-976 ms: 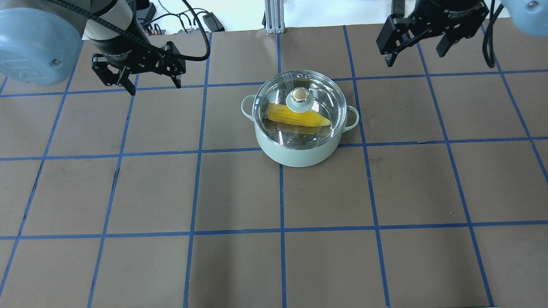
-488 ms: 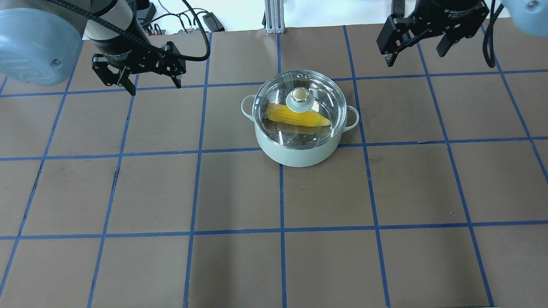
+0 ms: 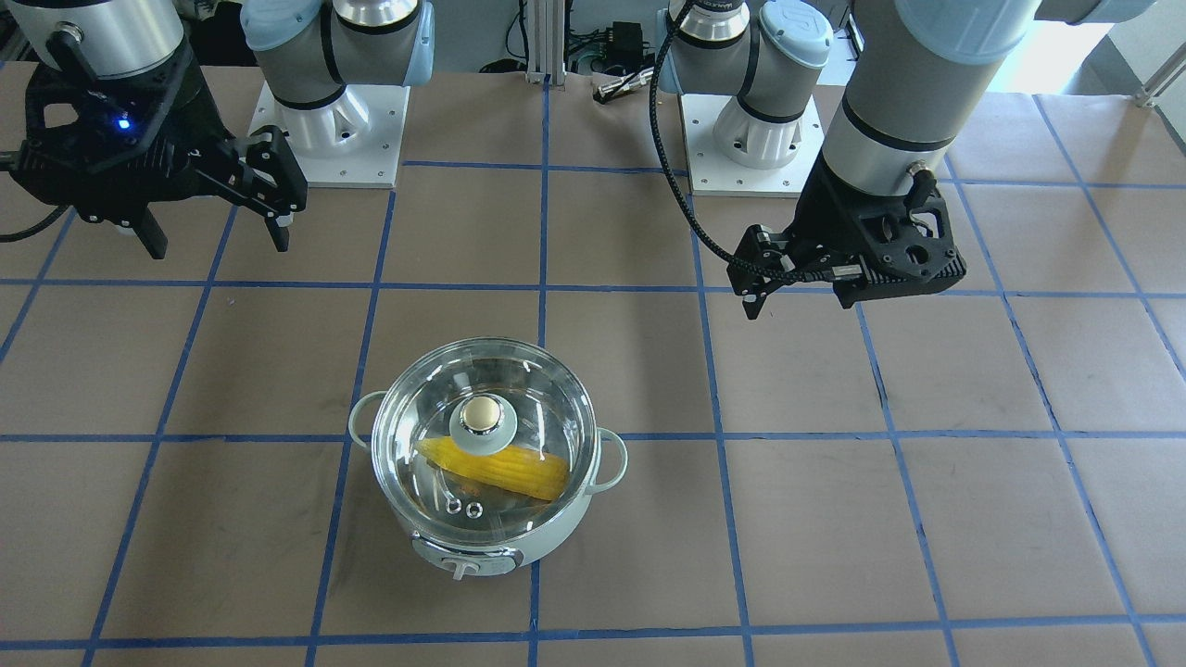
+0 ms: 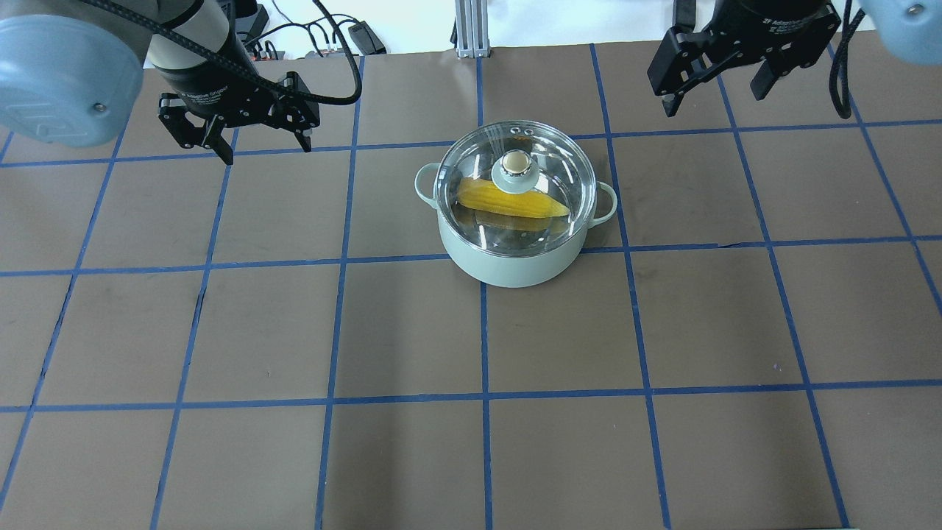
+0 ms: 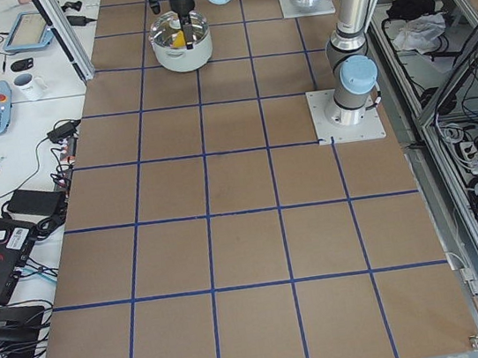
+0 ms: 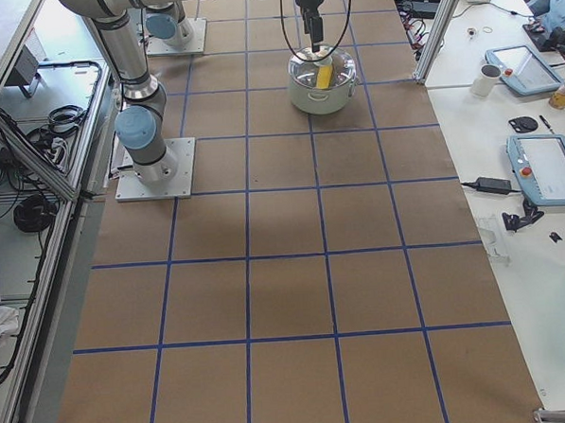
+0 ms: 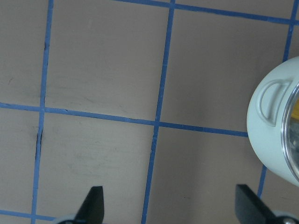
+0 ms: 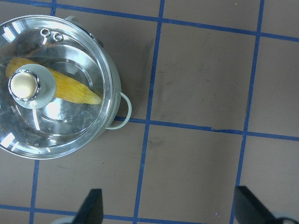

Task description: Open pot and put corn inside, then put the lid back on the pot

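The pale mint pot (image 4: 515,258) stands on the table between the arms, its dial panel (image 3: 463,560) facing away from the robot. The glass lid (image 4: 548,158) with its cream knob (image 4: 516,162) sits closed on the pot. The yellow corn (image 4: 533,206) lies inside under the glass and also shows in the front view (image 3: 519,471) and the right wrist view (image 8: 77,93). My left gripper (image 4: 266,151) is open and empty, raised to the pot's left. My right gripper (image 4: 712,103) is open and empty, raised to the pot's far right. The left wrist view shows only the pot's handle side (image 7: 271,100).
Brown table with a blue tape grid. The two arm bases (image 3: 329,130) (image 3: 750,139) stand at the robot's edge. An aluminium post (image 4: 471,29) and cables (image 4: 346,37) are at the far edge. A side bench holds tablets and a mug (image 5: 28,84).
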`<state>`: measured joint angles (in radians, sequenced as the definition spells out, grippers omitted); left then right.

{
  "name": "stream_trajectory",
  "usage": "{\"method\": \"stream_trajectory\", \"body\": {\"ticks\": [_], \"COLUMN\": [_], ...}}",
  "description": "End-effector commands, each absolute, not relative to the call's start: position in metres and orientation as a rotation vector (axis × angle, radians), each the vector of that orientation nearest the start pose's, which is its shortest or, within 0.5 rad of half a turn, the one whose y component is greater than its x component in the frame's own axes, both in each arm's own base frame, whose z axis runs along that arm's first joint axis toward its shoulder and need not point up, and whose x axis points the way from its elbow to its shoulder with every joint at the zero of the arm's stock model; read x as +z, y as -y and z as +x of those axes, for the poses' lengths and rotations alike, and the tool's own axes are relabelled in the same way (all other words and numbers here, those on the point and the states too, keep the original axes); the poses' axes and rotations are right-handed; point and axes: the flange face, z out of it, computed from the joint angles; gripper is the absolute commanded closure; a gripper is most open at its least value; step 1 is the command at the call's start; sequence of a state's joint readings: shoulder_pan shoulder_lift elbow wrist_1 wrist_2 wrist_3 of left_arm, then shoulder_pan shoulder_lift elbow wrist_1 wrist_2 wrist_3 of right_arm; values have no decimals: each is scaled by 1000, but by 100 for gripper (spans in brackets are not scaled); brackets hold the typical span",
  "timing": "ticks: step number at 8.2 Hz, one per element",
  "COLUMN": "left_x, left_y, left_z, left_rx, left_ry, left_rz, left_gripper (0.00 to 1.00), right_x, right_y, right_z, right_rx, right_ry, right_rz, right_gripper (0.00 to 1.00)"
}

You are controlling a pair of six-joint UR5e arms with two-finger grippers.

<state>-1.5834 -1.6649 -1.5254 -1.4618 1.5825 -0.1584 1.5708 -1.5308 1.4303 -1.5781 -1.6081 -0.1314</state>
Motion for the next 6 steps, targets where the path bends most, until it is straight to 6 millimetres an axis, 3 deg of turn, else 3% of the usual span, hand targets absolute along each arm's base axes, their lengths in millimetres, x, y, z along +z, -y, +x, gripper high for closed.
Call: {"method": "stream_trajectory", "body": {"ticks": [1, 6], "left_x": [472, 479], "left_y": [537, 537], "left_z": [-138, -138], "left_rx": [-95, -104], "left_ry": [-3128, -3128], "left_rz": [-224, -234], "left_gripper": [0, 0], "right_x": [538, 538], "right_y": [517, 517], "right_z": [130, 131], "right_rx": [-165, -165], "right_ry": [-3171, -3170], "right_rz": [-202, -194], "right_gripper": [0, 0]}}
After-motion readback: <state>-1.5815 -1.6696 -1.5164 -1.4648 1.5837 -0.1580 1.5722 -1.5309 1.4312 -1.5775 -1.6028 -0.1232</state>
